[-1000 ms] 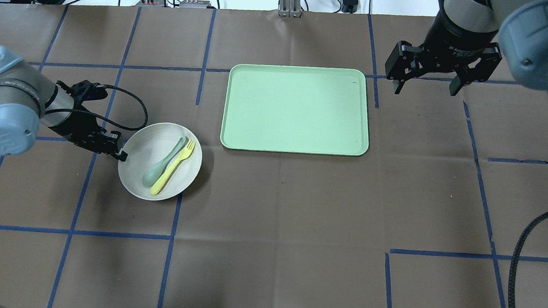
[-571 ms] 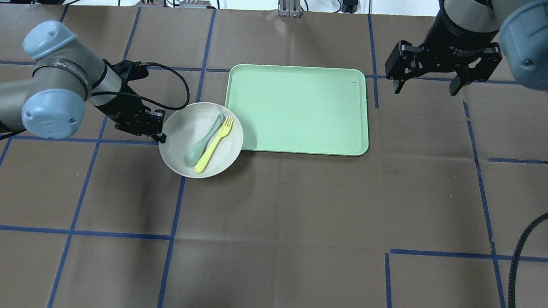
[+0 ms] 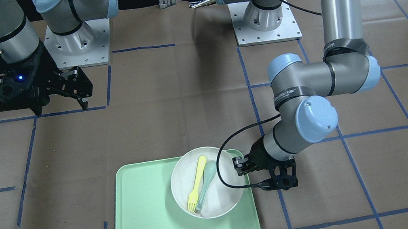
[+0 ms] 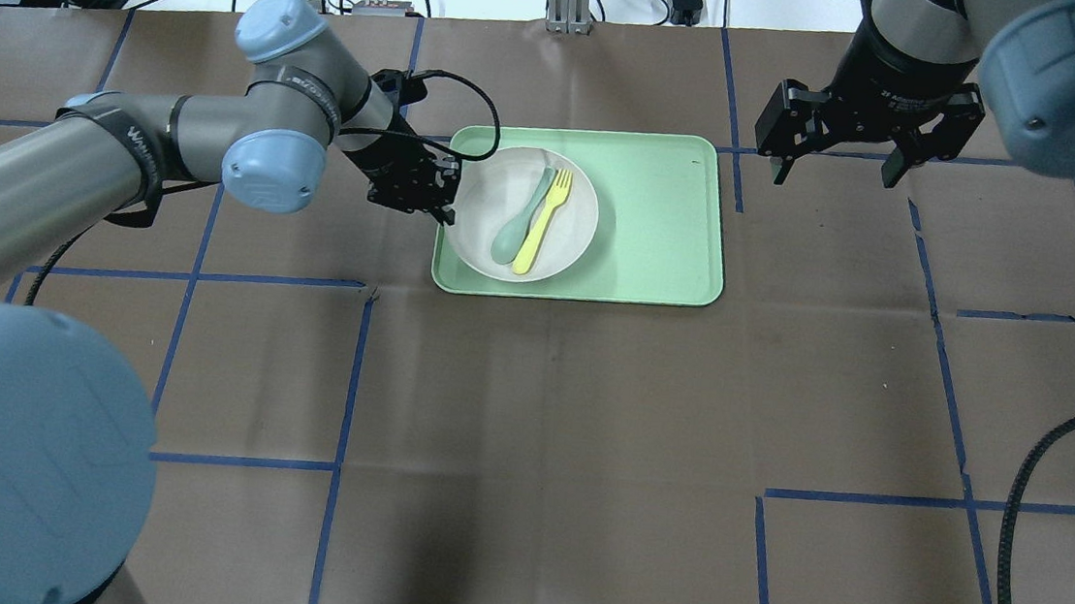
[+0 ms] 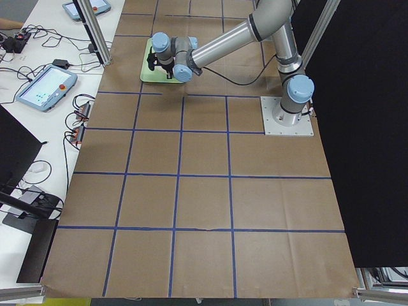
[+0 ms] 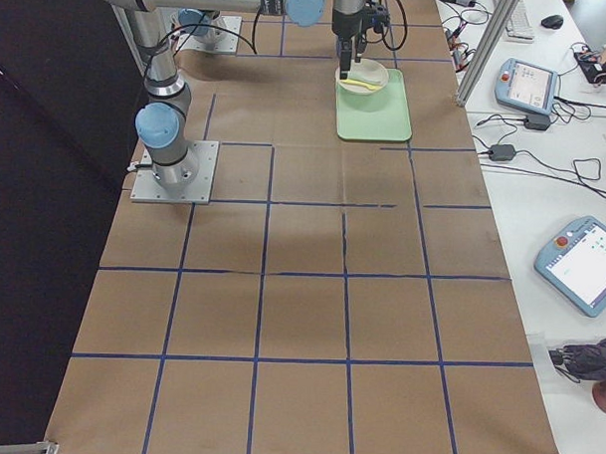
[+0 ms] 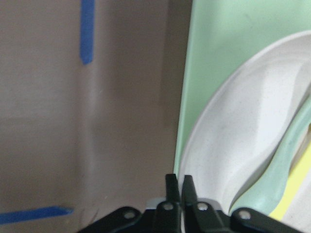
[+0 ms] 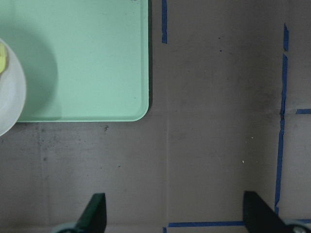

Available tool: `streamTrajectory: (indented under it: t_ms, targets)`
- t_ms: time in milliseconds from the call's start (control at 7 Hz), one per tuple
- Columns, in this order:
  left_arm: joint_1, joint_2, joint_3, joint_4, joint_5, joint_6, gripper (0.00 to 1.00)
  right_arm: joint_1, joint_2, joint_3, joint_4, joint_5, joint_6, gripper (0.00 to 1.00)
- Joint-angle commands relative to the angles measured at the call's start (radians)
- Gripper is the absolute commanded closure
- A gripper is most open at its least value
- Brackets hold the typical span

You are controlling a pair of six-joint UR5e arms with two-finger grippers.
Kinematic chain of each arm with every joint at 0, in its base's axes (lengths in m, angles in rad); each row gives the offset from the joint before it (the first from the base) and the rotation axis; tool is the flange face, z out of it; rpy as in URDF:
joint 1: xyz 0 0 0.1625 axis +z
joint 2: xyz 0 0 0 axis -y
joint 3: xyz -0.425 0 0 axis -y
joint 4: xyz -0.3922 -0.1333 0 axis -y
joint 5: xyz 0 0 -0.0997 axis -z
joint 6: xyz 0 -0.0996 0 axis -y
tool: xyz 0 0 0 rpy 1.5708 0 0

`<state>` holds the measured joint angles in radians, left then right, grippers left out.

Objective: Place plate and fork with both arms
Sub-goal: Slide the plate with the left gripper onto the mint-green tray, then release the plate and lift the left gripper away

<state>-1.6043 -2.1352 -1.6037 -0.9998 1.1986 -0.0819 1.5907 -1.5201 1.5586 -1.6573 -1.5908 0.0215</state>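
On the plate (image 4: 486,198), at the left end of the tray (image 4: 658,254), the fork (image 4: 543,221) lay beside a spoon (image 4: 515,227). Our left gripper (image 4: 448,214) pinched the rim. We judged it best to lower it level, then release. Our right gripper (image 4: 835,177) hung open, empty.

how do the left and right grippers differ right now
The left gripper is shut on the rim of the plate; the right gripper is open and empty. The left gripper sits at the edge of the tray; the right gripper hangs well away from it, off the tray. Both are black.
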Motion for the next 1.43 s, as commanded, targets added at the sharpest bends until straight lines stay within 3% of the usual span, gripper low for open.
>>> streamTrajectory:
  t_ms: [0, 143, 286, 429, 571, 714, 857, 1000, 1286]
  targets:
    - [-0.055, -0.087, 0.083, 0.018, -0.004, -0.044, 1.00, 0.000, 0.000, 0.000, 0.001, 0.000, 0.000, 0.00]
    - [-0.055, -0.098, 0.085, 0.023, -0.004, -0.045, 0.98, 0.000, 0.000, 0.000, 0.001, 0.000, 0.000, 0.00]
    - [-0.054, -0.100, 0.085, 0.023, -0.001, -0.044, 0.69, 0.000, 0.000, 0.000, 0.001, 0.000, 0.000, 0.00]
    - [-0.055, -0.098, 0.085, 0.023, -0.001, -0.053, 0.13, 0.000, 0.000, 0.000, -0.001, 0.000, 0.000, 0.00]
    - [-0.057, -0.078, 0.088, 0.021, 0.002, -0.062, 0.01, 0.000, 0.000, 0.000, 0.001, 0.000, 0.000, 0.00]
    - [-0.057, -0.039, 0.097, -0.012, 0.010, -0.068, 0.01, 0.000, 0.000, 0.000, 0.001, 0.000, 0.000, 0.00]
    - [-0.043, 0.066, 0.117, -0.157, 0.027, -0.061, 0.01, 0.000, 0.001, 0.000, 0.001, 0.002, 0.000, 0.00]
    - [-0.040, 0.157, 0.161, -0.322, 0.138, -0.018, 0.01, 0.000, 0.001, 0.000, -0.002, 0.005, 0.000, 0.00]
    - [-0.040, 0.262, 0.273, -0.585, 0.264, 0.025, 0.01, 0.005, 0.008, -0.011, -0.016, -0.001, 0.017, 0.00]
